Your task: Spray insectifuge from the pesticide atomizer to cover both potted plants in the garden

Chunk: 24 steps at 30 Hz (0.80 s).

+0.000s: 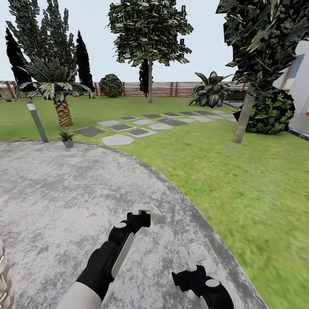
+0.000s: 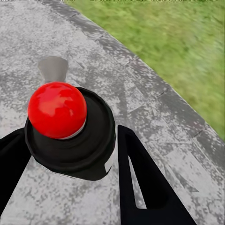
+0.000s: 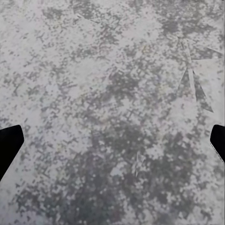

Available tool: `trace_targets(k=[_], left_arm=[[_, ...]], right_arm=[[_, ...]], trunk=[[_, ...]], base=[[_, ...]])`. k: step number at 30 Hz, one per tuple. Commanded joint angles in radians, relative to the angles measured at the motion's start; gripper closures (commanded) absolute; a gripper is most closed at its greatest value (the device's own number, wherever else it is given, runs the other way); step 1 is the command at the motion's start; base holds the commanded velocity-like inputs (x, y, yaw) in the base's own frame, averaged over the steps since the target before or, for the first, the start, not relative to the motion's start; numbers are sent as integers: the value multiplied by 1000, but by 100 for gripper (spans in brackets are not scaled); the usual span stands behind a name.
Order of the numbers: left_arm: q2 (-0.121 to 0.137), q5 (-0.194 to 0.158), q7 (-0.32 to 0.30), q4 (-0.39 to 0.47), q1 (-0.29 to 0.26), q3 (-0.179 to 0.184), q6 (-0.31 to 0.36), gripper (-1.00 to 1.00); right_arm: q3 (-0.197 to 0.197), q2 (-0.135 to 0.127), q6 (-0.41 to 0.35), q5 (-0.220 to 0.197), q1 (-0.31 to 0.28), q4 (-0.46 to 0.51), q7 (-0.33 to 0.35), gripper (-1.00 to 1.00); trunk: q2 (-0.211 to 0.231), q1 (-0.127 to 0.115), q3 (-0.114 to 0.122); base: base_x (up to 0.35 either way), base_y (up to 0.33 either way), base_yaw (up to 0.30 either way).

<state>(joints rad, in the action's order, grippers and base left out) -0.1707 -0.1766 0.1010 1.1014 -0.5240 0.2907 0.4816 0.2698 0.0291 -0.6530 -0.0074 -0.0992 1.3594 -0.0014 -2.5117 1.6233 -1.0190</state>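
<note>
Landmark: the round grey patio [image 1: 51, 193].

Left gripper [image 2: 70, 154]: in the left wrist view its 2 dark fingers [image 2: 140, 183] sit on either side of the pesticide atomizer [image 2: 70, 136], pinching it; visible are a black rounded top and a glossy red ball facing the camera. A grey nozzle-like tip pokes out past it over the paving. In the head view the left gripper [image 1: 143, 214] hangs above the patio's near right part, with a pale shape at its tip, too small to identify.

Right gripper [image 3: 112, 140]: spread wide, fingertips at opposite edges of the right wrist view with bare paving between them, holding nothing. In the head view it [image 1: 195, 262] sits over the patio's near right edge, close to the lawn [image 1: 240, 180].

1 potted plant [image 1: 67, 137] stands at the patio's far rim, just beside the grey lamp post [image 1: 37, 122] and in front of a palm [image 1: 60, 96]. It is well apart from both grippers.

Judgement: pickup appears done; spraying not yet begun. Risks:
- Spraying from here would fall short of the plant; the base must close in first.
- The grip looks to be high on the head, so the bottle could twist or slip during travel.
- Nozzle heading relative to the plant cannot be confirmed; a wrong heading means incomplete cover.
</note>
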Motion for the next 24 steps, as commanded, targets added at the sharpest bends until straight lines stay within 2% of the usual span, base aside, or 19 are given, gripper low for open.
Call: trace_targets(k=[1, 24], left_arm=[[0, -11, 9, 1, -1, 2, 4, 100], [0, -11, 9, 1, -1, 2, 4, 100]], right_arm=[[0, 0, -5, -1, 0, 1, 0, -100], [0, 0, -5, -1, 0, 1, 0, -100]], trunk=[[0, 0, -1], [0, 0, -1]], base=[[257, 0, 0], [142, 0, 0]])
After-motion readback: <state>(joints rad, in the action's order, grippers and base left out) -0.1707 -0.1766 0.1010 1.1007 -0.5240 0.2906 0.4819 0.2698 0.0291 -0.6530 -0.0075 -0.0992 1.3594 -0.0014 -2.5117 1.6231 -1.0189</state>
